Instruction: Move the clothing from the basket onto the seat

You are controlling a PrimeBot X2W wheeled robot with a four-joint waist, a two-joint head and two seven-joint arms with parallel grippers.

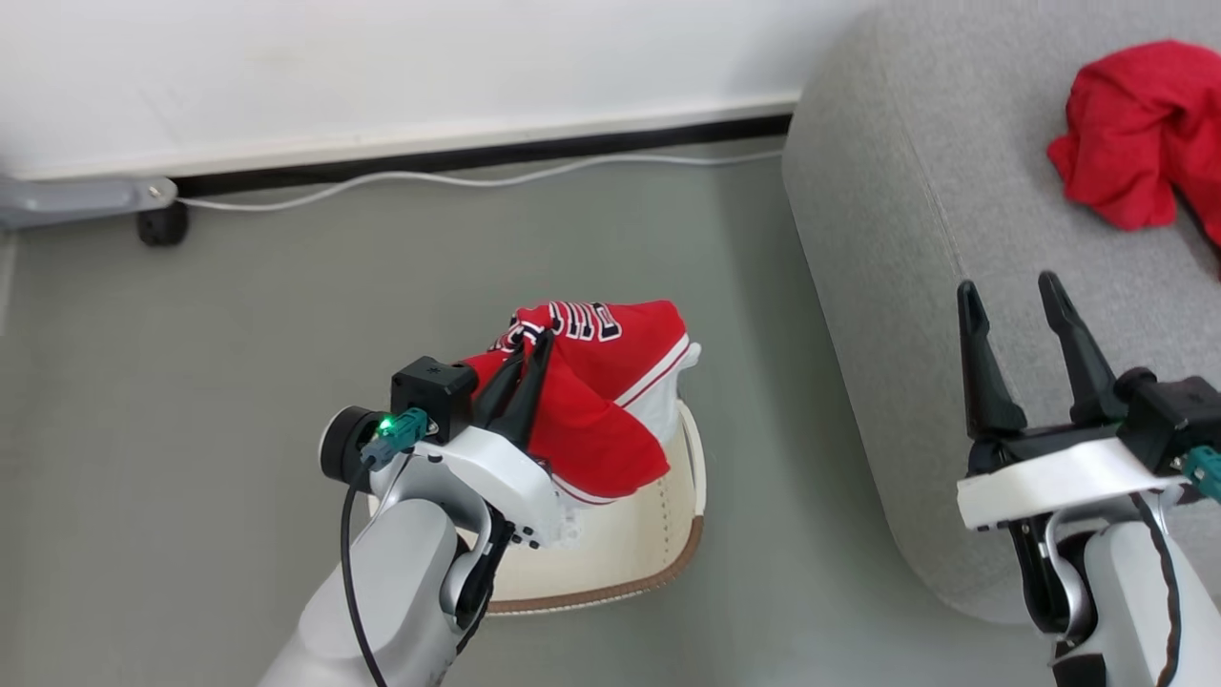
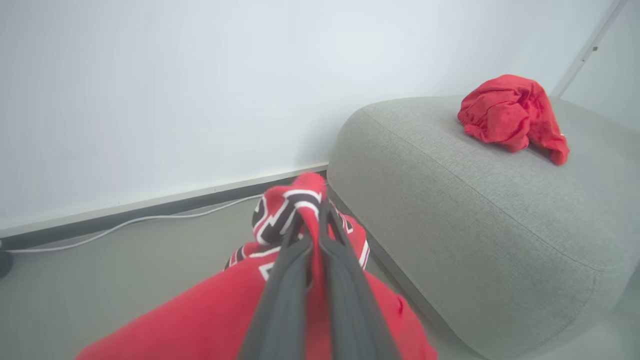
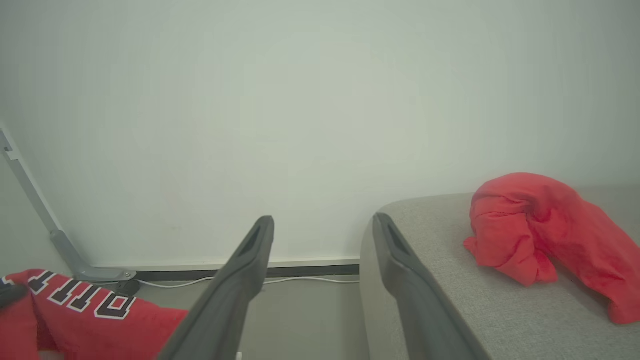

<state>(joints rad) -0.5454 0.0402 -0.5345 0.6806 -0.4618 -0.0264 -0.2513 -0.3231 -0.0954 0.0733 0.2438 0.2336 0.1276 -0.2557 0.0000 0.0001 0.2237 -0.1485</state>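
The left gripper (image 1: 532,351) is closed tight on a fold of the red jersey (image 1: 610,410) with black-white letters and holds it above the cream basket (image 1: 630,563), which stands on the floor left of the grey seat (image 1: 887,286). The right gripper (image 1: 1009,294) has its fingers spread wide and carries nothing, in front of the seat's near edge. Another red garment (image 1: 1135,134) lies crumpled on the seat, at the far right.
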